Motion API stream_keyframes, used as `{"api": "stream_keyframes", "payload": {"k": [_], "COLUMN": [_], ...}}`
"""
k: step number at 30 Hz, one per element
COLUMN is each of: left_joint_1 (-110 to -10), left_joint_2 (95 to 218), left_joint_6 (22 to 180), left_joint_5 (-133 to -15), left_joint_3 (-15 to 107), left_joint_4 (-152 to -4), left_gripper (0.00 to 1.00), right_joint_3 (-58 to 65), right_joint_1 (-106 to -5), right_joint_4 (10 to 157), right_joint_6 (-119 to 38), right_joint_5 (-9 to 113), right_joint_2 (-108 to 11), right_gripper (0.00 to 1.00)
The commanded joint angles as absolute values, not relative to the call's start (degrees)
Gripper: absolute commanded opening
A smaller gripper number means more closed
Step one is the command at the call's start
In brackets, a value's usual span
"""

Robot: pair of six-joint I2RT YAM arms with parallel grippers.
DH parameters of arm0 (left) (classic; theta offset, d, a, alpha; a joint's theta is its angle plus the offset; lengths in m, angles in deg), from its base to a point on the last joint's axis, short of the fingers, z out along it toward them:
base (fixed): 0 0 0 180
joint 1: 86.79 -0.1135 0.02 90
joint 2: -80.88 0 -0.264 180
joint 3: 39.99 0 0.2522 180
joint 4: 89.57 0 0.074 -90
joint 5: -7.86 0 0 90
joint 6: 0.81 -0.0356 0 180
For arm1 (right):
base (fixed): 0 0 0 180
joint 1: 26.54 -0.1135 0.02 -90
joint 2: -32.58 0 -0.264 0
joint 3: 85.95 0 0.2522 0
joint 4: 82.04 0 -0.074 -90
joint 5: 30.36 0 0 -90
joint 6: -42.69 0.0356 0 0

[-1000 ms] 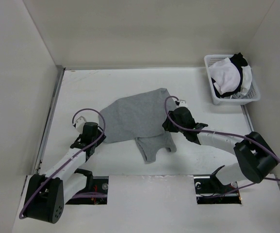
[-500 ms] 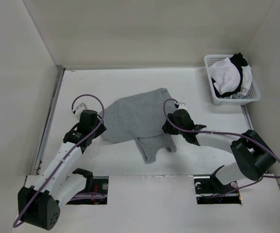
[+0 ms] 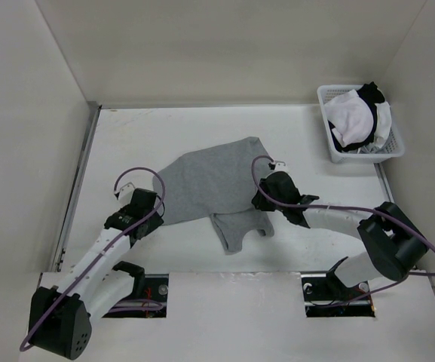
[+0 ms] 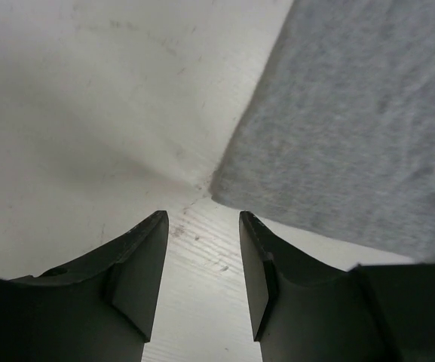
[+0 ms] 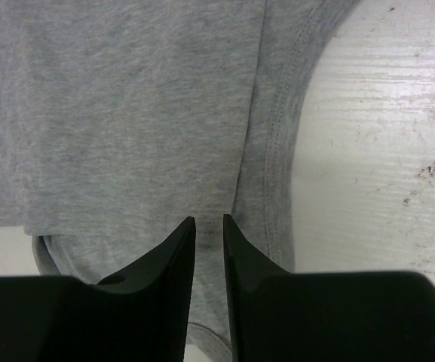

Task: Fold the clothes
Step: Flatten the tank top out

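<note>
T-shirt corner faces spread left gripper; right gripper nearly pressed together, grip unclear.

Bright, even light — soft shadows

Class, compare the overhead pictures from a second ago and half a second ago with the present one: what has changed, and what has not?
The left gripper reached forward along the grey T-shirt's left edge, then drew back towards its base. It is open at the shirt's corner and holds nothing. The right gripper barely shifted over the shirt's right side. The T-shirt and the basket stayed put.
</note>
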State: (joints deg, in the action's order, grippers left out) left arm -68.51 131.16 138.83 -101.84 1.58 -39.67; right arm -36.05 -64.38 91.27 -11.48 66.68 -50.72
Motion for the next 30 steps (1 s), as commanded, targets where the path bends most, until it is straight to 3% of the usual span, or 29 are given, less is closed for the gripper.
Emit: {"api": "stream_keyframes", "payload": {"k": [1,4,19,30], "left_joint_1": [-69.08,-69.17,-70.23,-71.28], "left_joint_2": [131.94,132.47,133.96,133.79], "left_joint_6": [141.74,142.27,144.29,142.98], "left_joint_5": [-99.46,-99.27,-97.61,-96.55], "left_joint_3": [-0.73,-2.58,-6.10,-7.07], "left_joint_4": [-45.39,-45.93,-53.92,-56.91], "left_gripper": [0.41,0.40,0.37,0.19], "right_joint_3": [-35.98,-36.42,-36.16,-36.60], "right_joint_1": [-65.60,-66.04,-67.10,-67.10], "right_joint_4": [92.73,92.55,93.17,92.99], "right_joint_6": [-11.36,-11.19,-10.75,-10.40], "right_joint_5": [66.58,66.67,67.02,67.19], "right_joint_2": [-49.42,-49.42,-50.74,-50.74], "right_gripper": [0.27,0.38,0.39,0.44]}}
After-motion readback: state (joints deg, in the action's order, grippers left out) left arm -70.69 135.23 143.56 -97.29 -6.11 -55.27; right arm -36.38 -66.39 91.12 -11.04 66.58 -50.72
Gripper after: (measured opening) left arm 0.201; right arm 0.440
